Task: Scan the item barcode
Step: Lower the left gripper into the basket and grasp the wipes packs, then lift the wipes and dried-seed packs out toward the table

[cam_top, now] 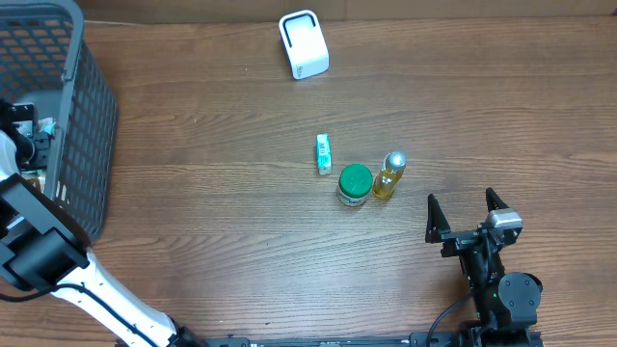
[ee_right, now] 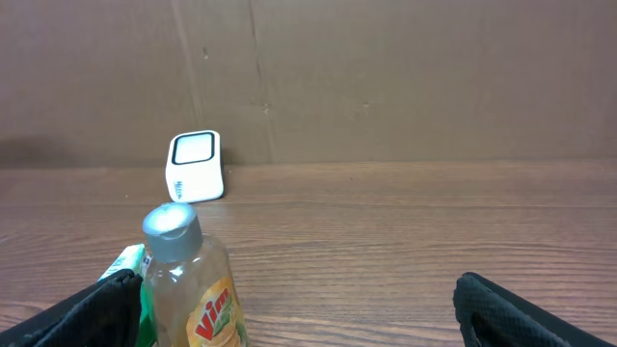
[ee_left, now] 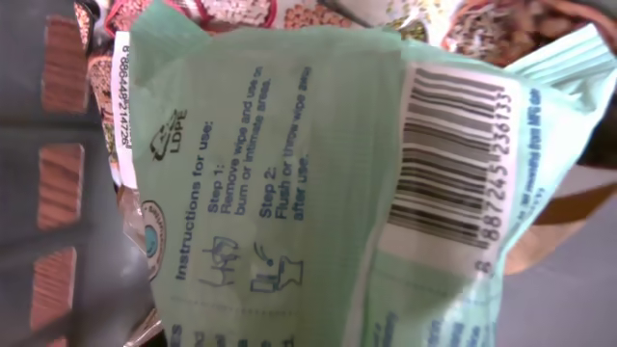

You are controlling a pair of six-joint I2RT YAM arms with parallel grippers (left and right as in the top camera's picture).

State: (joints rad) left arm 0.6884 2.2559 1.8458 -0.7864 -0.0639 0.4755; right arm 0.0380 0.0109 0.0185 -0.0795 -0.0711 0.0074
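Early yet: the green wipes packet (ee_left: 289,173) sits in the basket (cam_top: 92,106), its barcode (ee_left: 448,164) facing the left wrist camera (close, readable). Whether the left tool (cam_top: 27,123) grips it, I cannot tell. The right tool (cam_top: 461,198) stands open; the scanner (cam_top: 304,43) is well apart, and the scan is not yet done.

Pack (ee_left: 280,173) mint green w/ dark blue print, black barcode (ee_left: 448,159) on white panel. Basket (cam_top: 92,125) grey mesh. Scanner (cam_top: 304,43) white. Box (cam_top: 324,153) green & white. Jar lid (cam_top: 355,178) green. Bottle (cam_top: 388,181) yellow, silver cap (cam_top: 394,160), red logo. Table (cam_top: 222,241) brown wood grain
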